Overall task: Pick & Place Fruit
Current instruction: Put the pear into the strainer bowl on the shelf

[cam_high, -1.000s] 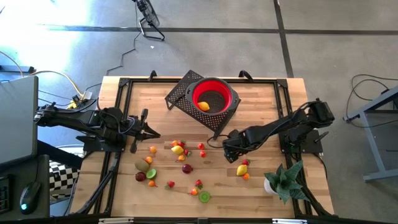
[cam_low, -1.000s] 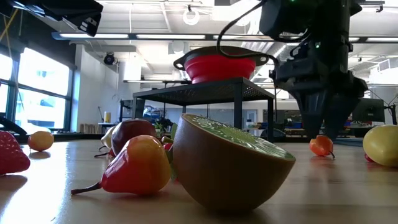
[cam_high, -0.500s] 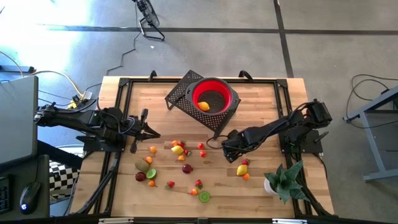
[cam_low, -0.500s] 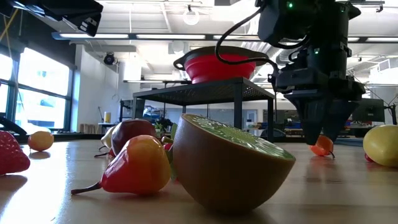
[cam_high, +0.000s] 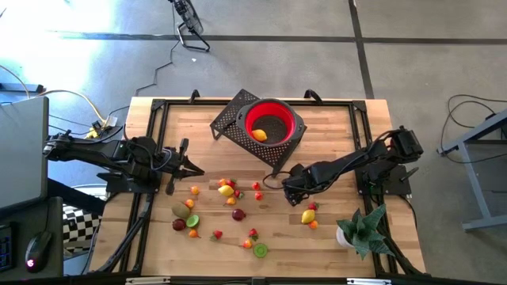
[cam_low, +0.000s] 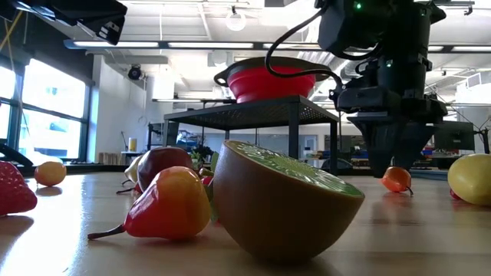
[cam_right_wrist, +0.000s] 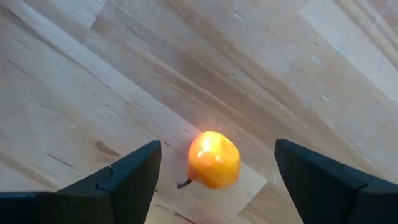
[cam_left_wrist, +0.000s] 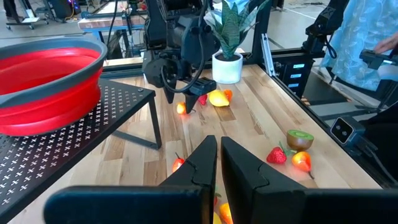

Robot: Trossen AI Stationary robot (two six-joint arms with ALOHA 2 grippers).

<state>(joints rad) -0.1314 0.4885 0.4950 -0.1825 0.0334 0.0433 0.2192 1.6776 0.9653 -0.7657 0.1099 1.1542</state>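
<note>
My right claw [cam_right_wrist: 214, 171] hangs wide open, holding nothing, over a small glossy orange toy fruit [cam_right_wrist: 214, 159] lying on the wooden table [cam_high: 333, 142], near the red collapsible bowl [cam_high: 273, 123] on its black mesh stand. My left claw [cam_left_wrist: 217, 163] waits closed, empty, well apart from the bowl.

small toy fruits lie scattered over the near half of my table. an orange pear-shaped fruit [cam_right_wrist: 214, 159] with a short stem lies on its side on the wood, between my right gripper's [cam_right_wrist: 214, 171] spread fingers, untouched. a yellow lemon [cam_high: 307, 216] lies beside a small orange piece. a halved kiwi [cam_low: 284, 202] rests tilted, cut face up. one orange fruit [cam_high: 259, 134] sits inside the red bowl [cam_high: 292, 120].
</note>
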